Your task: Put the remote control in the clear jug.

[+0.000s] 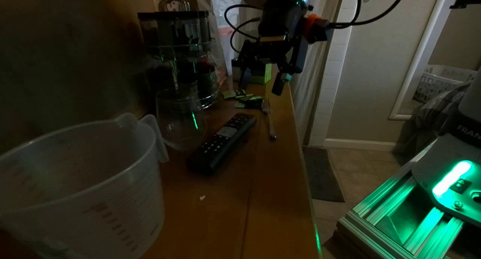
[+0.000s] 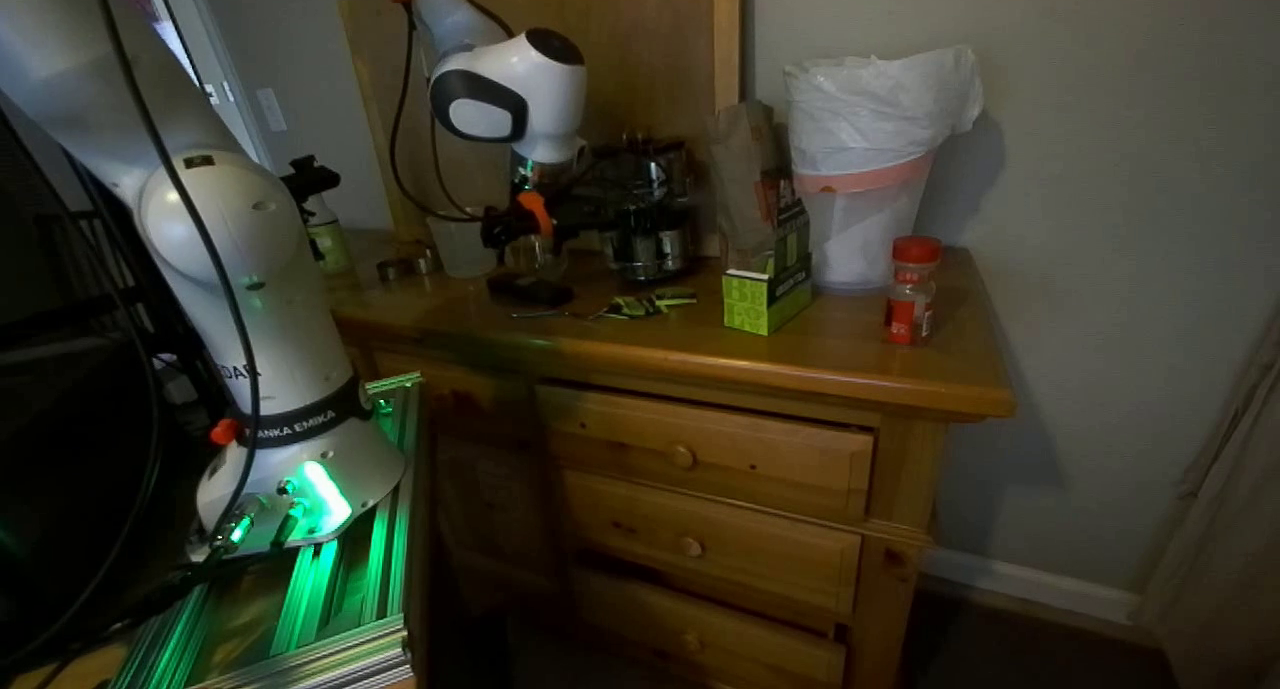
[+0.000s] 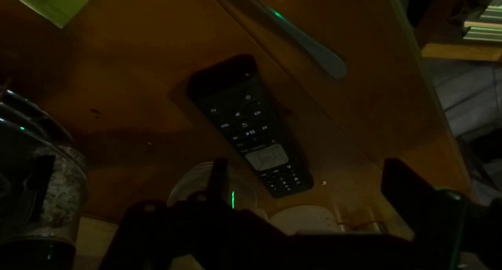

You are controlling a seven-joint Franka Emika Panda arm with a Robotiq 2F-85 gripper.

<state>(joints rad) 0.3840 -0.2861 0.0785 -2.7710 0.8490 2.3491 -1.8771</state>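
Observation:
The black remote control (image 1: 225,138) lies face up on the wooden dresser top in both exterior views (image 2: 530,290), and in the wrist view (image 3: 251,125). The clear jug (image 1: 112,199) stands upright near the wall, at the near left of an exterior view. It also shows behind the arm (image 2: 465,249), and its far part shows at the bottom of the wrist view (image 3: 302,219). My gripper (image 1: 262,83) is open and empty, above the dresser beyond the remote. In the wrist view its dark fingers (image 3: 306,171) are wide apart, with the remote below and ahead of them.
A round drinking glass stands between the jug and the remote. A rack of dark-lidded jars (image 1: 174,35) is behind it. A fork (image 1: 269,120) and green packets (image 2: 645,304) lie nearby. A green box (image 2: 767,294), bin (image 2: 865,224) and red-lidded jar (image 2: 912,289) stand farther along.

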